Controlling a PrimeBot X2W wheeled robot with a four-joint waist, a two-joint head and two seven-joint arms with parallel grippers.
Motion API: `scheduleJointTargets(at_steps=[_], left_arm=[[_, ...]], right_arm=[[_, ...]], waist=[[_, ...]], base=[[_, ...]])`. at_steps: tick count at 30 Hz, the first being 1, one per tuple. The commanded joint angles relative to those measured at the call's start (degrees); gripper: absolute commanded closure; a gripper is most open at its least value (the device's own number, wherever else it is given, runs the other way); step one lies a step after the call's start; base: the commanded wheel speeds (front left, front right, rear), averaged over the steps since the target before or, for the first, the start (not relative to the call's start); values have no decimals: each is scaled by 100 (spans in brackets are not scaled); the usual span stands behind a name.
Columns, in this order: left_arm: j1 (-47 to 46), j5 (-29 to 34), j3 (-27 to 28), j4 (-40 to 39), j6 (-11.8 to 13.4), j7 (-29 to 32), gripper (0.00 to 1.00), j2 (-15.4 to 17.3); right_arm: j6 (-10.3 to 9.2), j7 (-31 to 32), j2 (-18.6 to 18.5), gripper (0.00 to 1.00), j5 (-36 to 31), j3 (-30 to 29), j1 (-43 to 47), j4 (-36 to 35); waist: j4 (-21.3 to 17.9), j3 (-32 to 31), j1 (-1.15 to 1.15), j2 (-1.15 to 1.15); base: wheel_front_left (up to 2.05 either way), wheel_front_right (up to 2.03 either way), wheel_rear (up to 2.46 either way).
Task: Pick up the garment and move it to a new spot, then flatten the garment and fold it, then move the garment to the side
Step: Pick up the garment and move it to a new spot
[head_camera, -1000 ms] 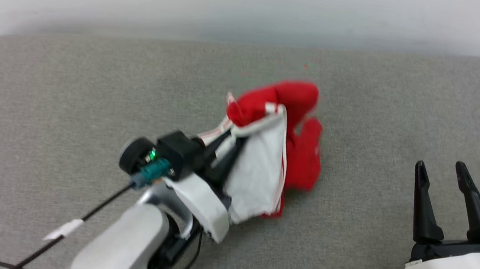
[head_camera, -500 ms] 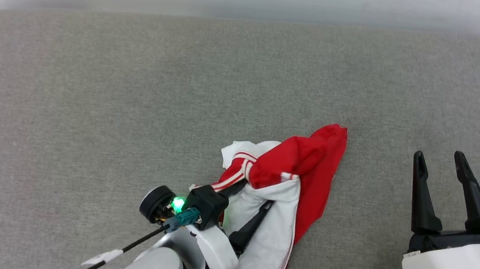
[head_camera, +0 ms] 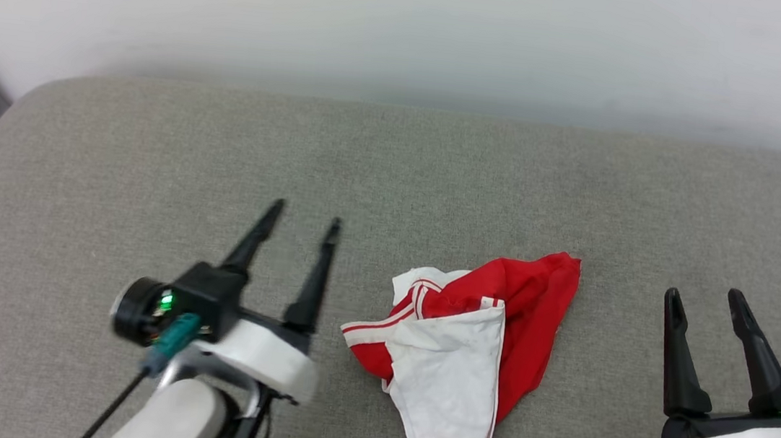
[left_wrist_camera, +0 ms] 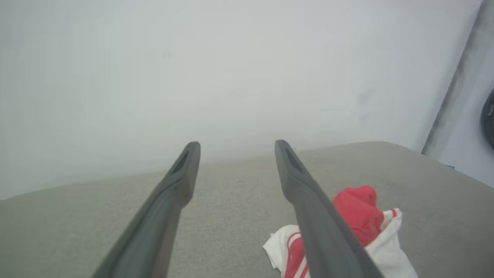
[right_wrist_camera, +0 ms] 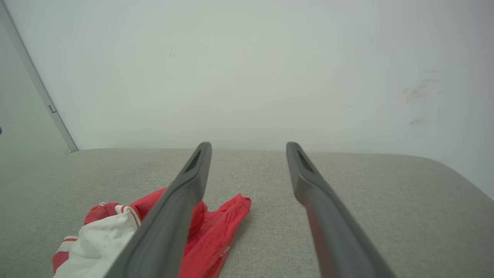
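- the garment lies crumpled in a heap on the grey padded surface, toward the near edge and roughly midway between the two claws
- it's all bunched up: a white sleeve panel is on top at the front, red body fabric is folded behind it and off to its right, and a bit of red-white striped trim pokes out on the left side
- left claw is just left of the heap and not touching it, fingers spread apart and gripping nothing
- right claw sits well off to the right of the cloth, also spread wide and empty
- both claws point away toward the white wall behind the padded surface
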Motion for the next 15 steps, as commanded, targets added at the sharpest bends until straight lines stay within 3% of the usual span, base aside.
scheduleJointTargets(at_steps=[1, 6, 15], left_arm=[[213, 50, 170, -75, 85, -36, 0, 53], [851, 50, 789, -140, 190, -33, 0, 293], [1484, 47, 1209, -31, -59, -35, 0, 352]], right_arm=[[-2, 18, 0, 0, 4, 2, 105, -19], [-2, 62, -1, 0, 67, 42, 289, -57], [-2, 179, 0, 0, 80, 78, 577, -240]], waist=[[4, -77, 1, 0], [-104, -263, 1, 0], [-251, -406, 1, 0]], base=[[0, 0, 0], [0, 0, 0], [0, 0, 0]])
